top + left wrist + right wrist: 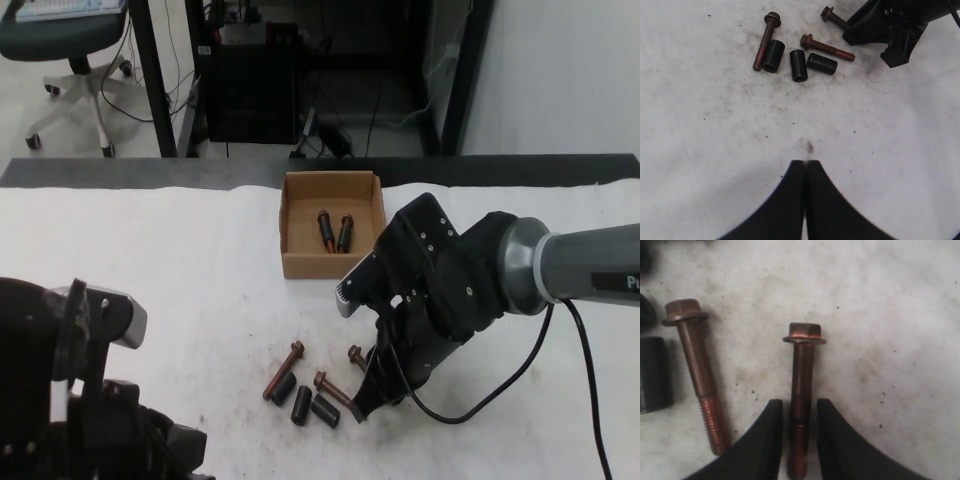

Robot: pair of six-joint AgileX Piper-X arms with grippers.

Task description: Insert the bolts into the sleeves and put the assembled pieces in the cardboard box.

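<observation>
Nearest the high camera sits the left arm, at the near left of the worktop [160,250]; its hand [805,162] is pressed together on nothing, over bare surface on the near side of the loose parts. The right arm comes in from the right, and its hand [799,407] sits low with its fingers slightly spread on either side of the threaded end of one bolt [802,370], which lies flat. Thin gaps show on both sides, so the bolt does not look pinched yet.

Farther back stands the cardboard box [320,267], holding two assembled pieces [336,232] side by side. A second bolt [827,48] lies just left of the straddled one and a third bolt [765,40] farther left, with three black sleeves [798,65] among them, all empty.

The step in hand looks like picking up a bolt for the third assembly. The next move calls for closing squarely on the shank and lifting without nudging its neighbour, while the left hand must open for a sleeve.
</observation>
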